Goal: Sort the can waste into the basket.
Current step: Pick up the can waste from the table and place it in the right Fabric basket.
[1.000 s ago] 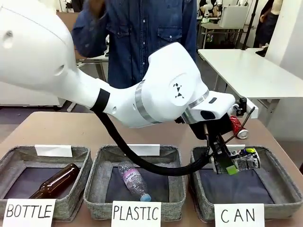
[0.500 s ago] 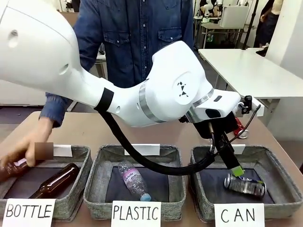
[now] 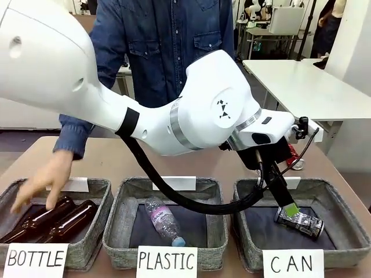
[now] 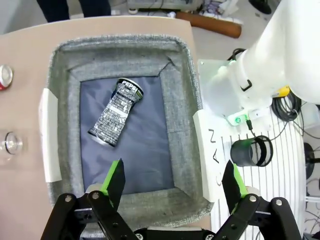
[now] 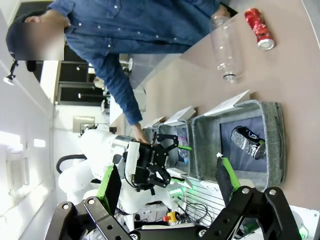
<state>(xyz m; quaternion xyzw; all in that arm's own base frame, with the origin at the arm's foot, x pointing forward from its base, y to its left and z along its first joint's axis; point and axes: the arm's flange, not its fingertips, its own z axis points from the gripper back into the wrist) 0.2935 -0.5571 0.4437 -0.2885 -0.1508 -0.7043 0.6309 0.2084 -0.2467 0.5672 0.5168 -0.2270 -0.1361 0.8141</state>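
Moved: dark pale-patterned metal drink can [image 3: 299,223], formerly gripped by the left hand [image 3: 287,205], now loose on the lining of the grey woven basket [image 3: 338,204] signed "CAN"; lies on its side, long axis slantwise across the floor, left end slightly farther from the robot. Left hand: wide, empty, just above it. Right hand [image 5: 167,186]: wide, empty. Step: first can deposited. Outstanding: shiny red can [image 5: 259,28] on the tabletop [image 5: 300,75] beyond the basket; likely calls for lifting clear and reaching past the far rim.
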